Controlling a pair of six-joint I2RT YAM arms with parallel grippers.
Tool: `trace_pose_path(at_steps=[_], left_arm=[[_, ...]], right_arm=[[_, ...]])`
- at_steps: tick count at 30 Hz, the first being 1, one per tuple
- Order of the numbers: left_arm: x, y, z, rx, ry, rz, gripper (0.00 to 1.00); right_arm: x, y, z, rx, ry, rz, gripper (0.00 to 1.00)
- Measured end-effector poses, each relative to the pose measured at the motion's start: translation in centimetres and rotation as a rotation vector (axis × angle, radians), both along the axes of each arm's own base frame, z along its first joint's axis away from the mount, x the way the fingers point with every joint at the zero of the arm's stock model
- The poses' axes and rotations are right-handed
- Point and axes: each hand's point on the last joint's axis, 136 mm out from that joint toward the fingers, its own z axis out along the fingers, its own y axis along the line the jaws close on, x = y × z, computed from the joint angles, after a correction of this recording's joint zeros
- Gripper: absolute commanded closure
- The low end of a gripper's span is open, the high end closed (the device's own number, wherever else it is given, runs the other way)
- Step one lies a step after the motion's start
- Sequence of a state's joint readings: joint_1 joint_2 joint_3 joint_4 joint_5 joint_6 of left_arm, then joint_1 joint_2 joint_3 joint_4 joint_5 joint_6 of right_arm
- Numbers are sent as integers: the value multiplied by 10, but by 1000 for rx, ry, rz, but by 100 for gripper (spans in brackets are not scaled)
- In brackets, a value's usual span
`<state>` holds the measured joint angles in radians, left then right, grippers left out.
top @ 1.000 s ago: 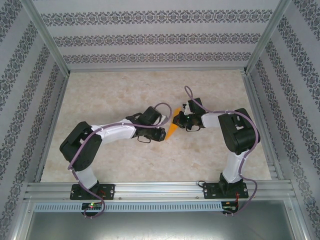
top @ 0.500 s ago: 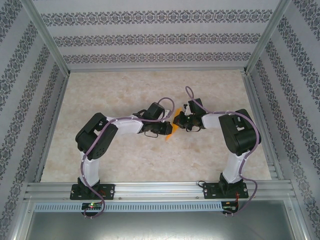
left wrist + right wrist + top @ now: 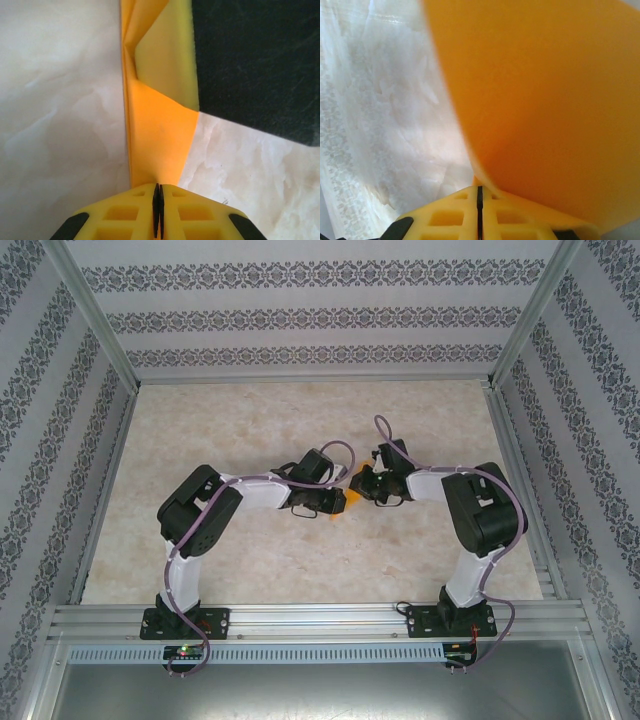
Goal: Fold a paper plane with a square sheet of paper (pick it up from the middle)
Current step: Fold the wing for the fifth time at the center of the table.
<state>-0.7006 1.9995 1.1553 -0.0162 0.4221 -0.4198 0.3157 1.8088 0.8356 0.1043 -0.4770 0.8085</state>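
Left arm point(image 3: 255, 490) shifted right; left hand point(image 3: 157, 187) and right hand point(image 3: 479, 189) pinch one paper plane point(image 3: 157, 140).

Left fingers point(image 3: 125, 215) moved right toward right fingers point(image 3: 450, 212), paper point(image 3: 160, 145) less exposed

folded paper point(image 3: 545, 100): blurred, cropped top and right | shape unclear

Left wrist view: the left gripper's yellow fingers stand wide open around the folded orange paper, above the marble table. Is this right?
Not quite. In the left wrist view the left gripper has its yellow fingers shut on the folded orange paper, not wide open. The rest holds.
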Motion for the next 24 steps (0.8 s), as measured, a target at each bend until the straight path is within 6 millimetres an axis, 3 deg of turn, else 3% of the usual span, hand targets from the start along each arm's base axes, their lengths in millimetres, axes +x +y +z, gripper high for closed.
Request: trace_pose_path(at_steps=[9, 16, 20, 24], left_arm=[[-8, 11, -1, 53, -94, -59, 86], [-10, 14, -2, 83, -128, -108, 86], [-10, 14, -2, 88, -138, -122, 87], [-10, 14, -2, 91, -142, -129, 87]], right_arm=[[-6, -11, 13, -7, 5, -47, 91], [-5, 10, 30, 61, -24, -47, 92], [-4, 26, 22, 85, -3, -24, 92], [-3, 27, 6, 73, 31, -24, 93]])
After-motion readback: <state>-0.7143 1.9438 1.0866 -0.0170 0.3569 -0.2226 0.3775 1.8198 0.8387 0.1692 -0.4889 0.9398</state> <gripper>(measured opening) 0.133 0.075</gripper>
